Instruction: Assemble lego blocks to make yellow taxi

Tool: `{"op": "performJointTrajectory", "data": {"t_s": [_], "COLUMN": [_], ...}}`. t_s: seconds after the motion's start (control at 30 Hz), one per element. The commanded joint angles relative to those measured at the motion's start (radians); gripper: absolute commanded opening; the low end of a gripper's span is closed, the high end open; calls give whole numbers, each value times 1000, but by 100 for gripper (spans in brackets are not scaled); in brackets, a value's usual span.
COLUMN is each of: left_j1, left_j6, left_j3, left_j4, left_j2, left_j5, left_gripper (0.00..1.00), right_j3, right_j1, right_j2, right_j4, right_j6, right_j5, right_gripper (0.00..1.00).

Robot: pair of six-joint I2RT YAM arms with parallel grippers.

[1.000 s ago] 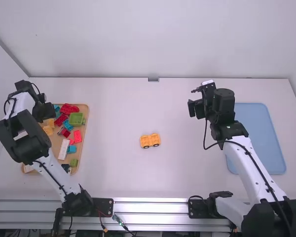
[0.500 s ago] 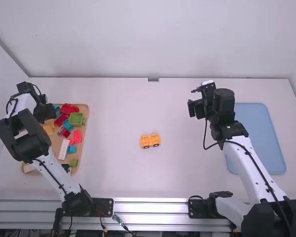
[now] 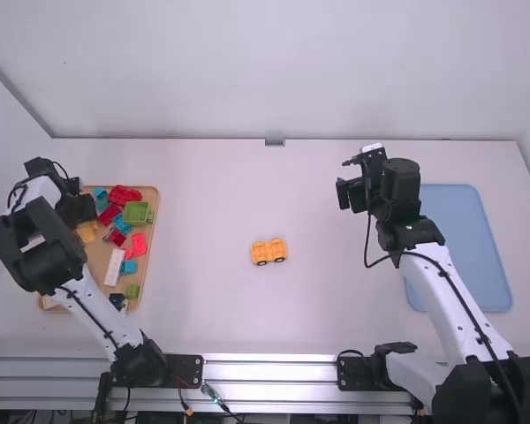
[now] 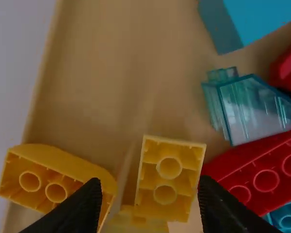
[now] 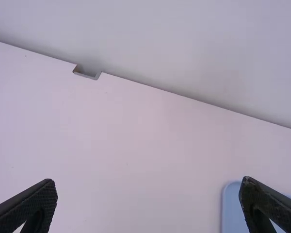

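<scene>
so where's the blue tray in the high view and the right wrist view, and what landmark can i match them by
High view: the blue tray is at the right, partly hidden by the right arm.
Right wrist view: it is in the lower right corner, cut off by the picture's edge.
Shared landmark: the notch in the far edge of the table.

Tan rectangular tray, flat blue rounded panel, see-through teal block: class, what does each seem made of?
Tan rectangular tray: probably wood, matt, judging by its colour.
Flat blue rounded panel: perhaps plastic, smooth and evenly coloured.
See-through teal block: likely clear, glossy plastic; its edges catch light.
</scene>
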Motion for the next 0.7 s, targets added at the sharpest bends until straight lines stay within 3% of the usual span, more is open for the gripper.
{"op": "performJointTrajectory", "data": {"t_s": [0.0,0.4,0.67], "left_j1": [-2,-4,-5], "left_j6": [14,-49,-138], "left_j3": [-40,-74,-130], "left_j4": [13,66,116], "left_j2": [7,7,7], "left_j5": [14,17,16], "left_gripper": [53,46,48], "right_j3": [37,37,37], "right_j1": [1,1,-5], "right_j2": [4,4,4], "right_j4": [0,8,7], "right_j6": [4,5,4], "right_j5": [-2,-1,-5], "right_gripper": [99,99,99]}}
